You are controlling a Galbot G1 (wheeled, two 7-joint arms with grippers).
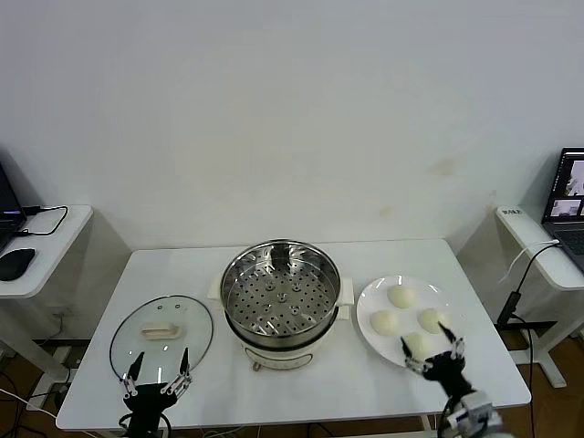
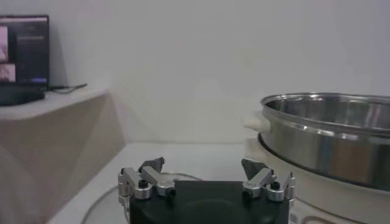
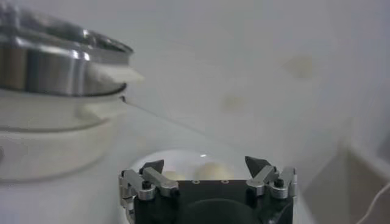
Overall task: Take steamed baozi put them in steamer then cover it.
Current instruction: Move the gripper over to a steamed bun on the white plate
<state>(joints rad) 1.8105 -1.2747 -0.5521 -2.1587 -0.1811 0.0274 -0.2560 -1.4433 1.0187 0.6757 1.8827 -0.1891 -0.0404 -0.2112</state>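
Several cream-white baozi (image 1: 402, 297) lie on a flat white plate (image 1: 367, 314) at the right of the table. The steel steamer (image 1: 281, 294), its perforated tray empty, stands on a cream base in the middle. A glass lid (image 1: 161, 333) lies flat at the left. My right gripper (image 1: 434, 354) is open, at the plate's near edge, just in front of the nearest baozi (image 1: 415, 342). A baozi (image 3: 210, 170) shows just beyond its jaws. My left gripper (image 1: 158, 376) is open, over the lid's near edge. The steamer also shows in the left wrist view (image 2: 329, 134).
Side desks stand left (image 1: 41, 246) and right (image 1: 543, 251) of the table, with a mouse (image 1: 15, 263), cables and a laptop (image 1: 570, 196). A white wall is behind. The table's front edge (image 1: 274, 422) is close to both grippers.
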